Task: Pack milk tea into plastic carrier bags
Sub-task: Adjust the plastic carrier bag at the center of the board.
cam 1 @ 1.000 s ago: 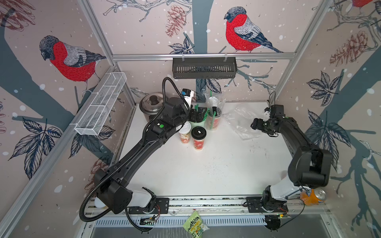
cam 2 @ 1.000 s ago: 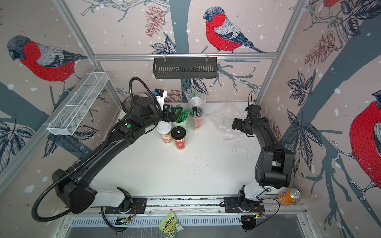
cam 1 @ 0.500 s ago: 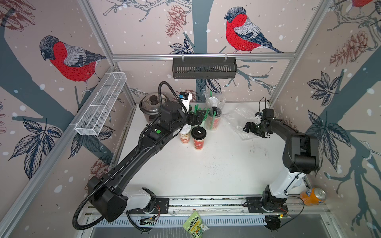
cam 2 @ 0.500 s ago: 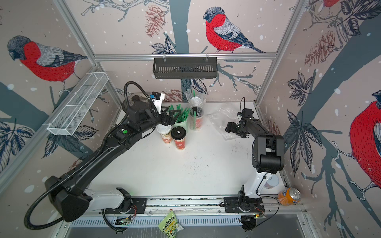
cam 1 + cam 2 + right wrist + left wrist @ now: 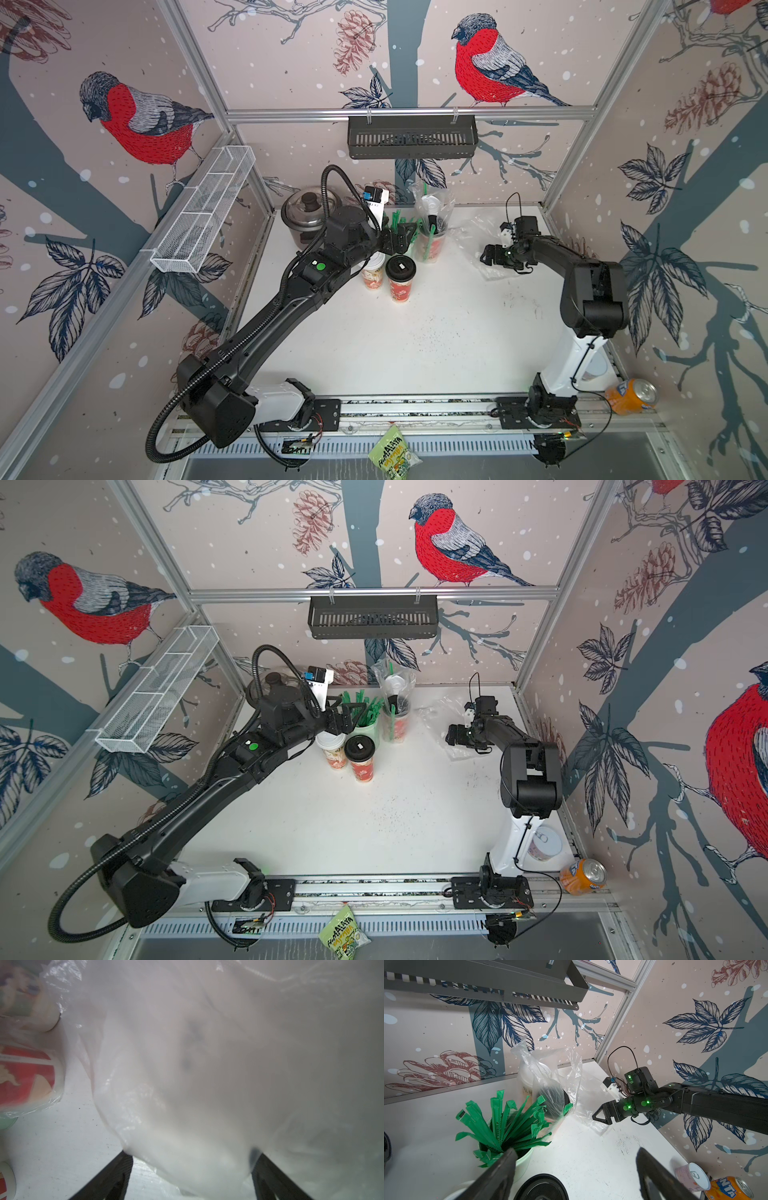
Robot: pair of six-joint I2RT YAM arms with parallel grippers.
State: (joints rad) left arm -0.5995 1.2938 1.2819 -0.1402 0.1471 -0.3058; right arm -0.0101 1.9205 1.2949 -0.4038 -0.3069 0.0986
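- Hovering with jaws spread wide, the right gripper [image 5: 490,254] had the empty carrier bag [image 5: 207,1064] slack across them; closing there could have pinched both layers shut.
- The left gripper [image 5: 575,1153] gaped empty over the straw cup [image 5: 508,1136], the black-lidded cup [image 5: 400,272] just beneath; dropping could have toppled it.

Bullfinch-print walls [image 5: 291,62] enclose a white tabletop [image 5: 415,332].
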